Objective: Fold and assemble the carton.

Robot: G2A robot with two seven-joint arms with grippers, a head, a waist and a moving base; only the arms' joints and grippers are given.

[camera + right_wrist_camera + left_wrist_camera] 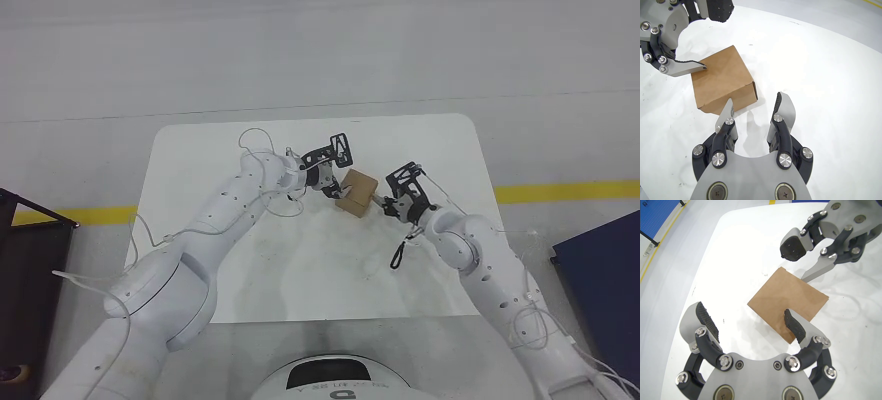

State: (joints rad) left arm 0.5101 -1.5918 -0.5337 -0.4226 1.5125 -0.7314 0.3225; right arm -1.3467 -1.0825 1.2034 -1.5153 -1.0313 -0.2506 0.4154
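1. A small brown carton (357, 192) sits on the white worktop (300, 280), between the two hands and a little towards the far edge.
2. In the right wrist view the carton (723, 75) looks folded into a box, with the edge of an end flap showing at one corner.
3. The left hand (340, 170) is spread wide. In its own view (743, 309), one finger (795, 326) lies over the carton (789, 302) near a corner, and the other finger (706, 321) stands well off it above bare worktop.
4. The right hand (395, 187) is spread too (754, 97). One slim finger (728, 109) is against the carton's near side, while the other (783, 106) is clear of it.
5. Neither hand grips anything.
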